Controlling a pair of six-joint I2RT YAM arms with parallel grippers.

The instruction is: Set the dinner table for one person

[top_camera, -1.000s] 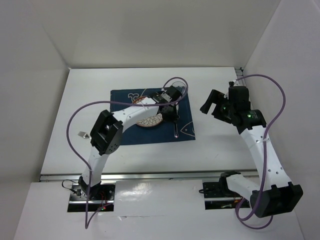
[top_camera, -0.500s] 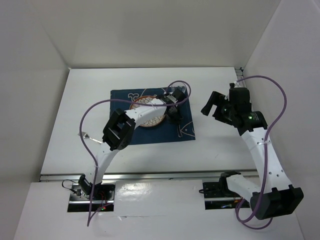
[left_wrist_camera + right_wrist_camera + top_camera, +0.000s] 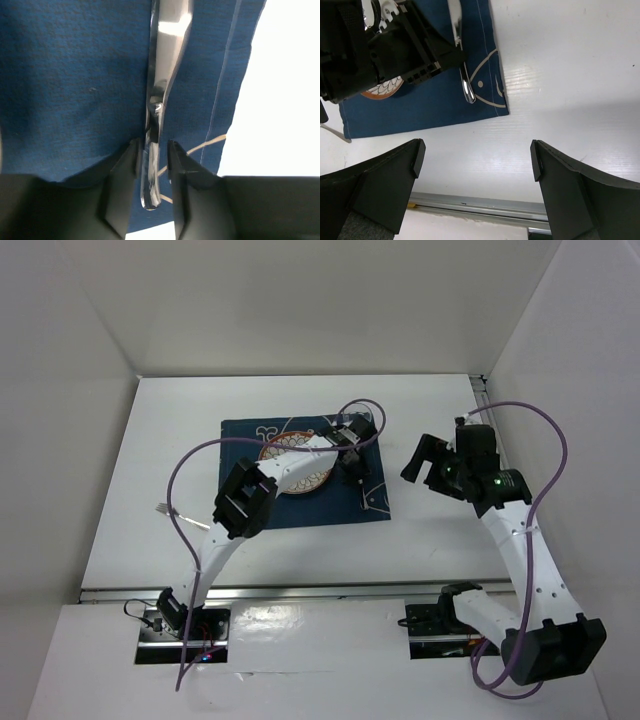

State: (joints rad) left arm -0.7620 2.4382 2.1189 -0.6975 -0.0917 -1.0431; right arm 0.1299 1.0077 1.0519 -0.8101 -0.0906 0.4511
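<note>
On the white dinner table (image 3: pixel 450 540) lies a dark blue placemat (image 3: pixel 250 508) with a patterned plate (image 3: pixel 290 468) on it. A silver utensil (image 3: pixel 165 55) lies along the placemat's right side; it also shows in the top view (image 3: pixel 366 498) and the right wrist view (image 3: pixel 464 82). My left gripper (image 3: pixel 152 145) is low over the placemat (image 3: pixel 75 75). Its jaws straddle the utensil's handle, with a thin gap on each side. My right gripper (image 3: pixel 477 150) is wide open and empty, raised above bare table to the right of the placemat (image 3: pixel 420 107).
A fork (image 3: pixel 165 508) lies on the table left of the placemat. A metal rail (image 3: pixel 300 590) runs along the near edge. White walls enclose the table on the left, back and right. The left arm's purple cable (image 3: pixel 185 465) arches over the placemat's left side.
My left gripper has moved right and slightly back across the placemat, and the utensil has moved with it toward the placemat's right edge. The right arm has barely moved.
</note>
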